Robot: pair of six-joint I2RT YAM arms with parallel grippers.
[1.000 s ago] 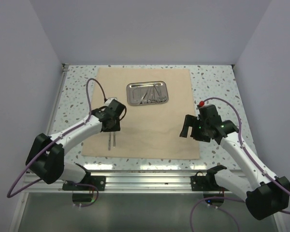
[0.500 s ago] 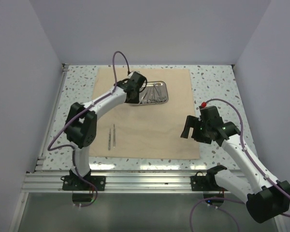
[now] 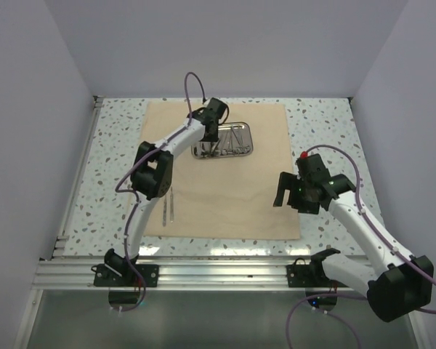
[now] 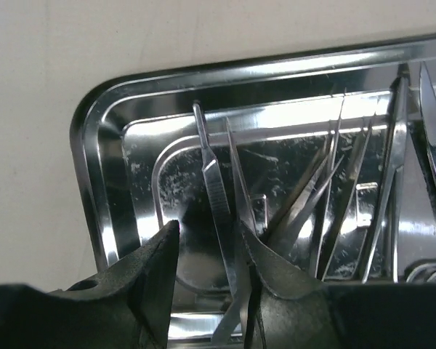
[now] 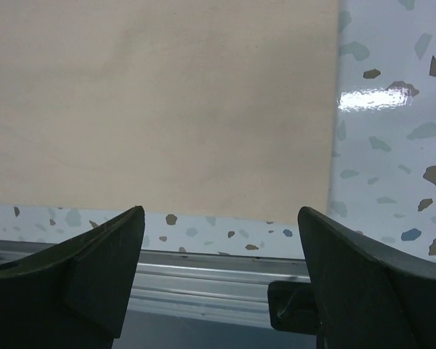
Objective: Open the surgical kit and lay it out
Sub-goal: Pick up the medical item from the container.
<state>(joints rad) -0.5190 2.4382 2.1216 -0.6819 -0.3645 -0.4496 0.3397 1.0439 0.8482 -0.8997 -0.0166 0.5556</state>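
The speckled desk (image 3: 327, 123) carries the beige cloth wrap (image 3: 225, 196), spread flat, with bare margins left and right. On its far part sits the steel tray (image 4: 87, 160). There the left fingers (image 4: 156, 283) stand slightly apart around one tweezers (image 4: 216, 189) (a gap shows on one side). The right fingers (image 5: 102, 254), wide apart, hover over the cloth's near right corner.

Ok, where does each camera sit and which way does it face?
Top external: above, behind the bases, looking down at the table; left arm and right arm show.
Left wrist: above the tray, looking in; its fingers flank tweezers.
Right wrist: over the cloth, looking down at its near corner; open fingers show.
Shared: top and left wrist show the tray.
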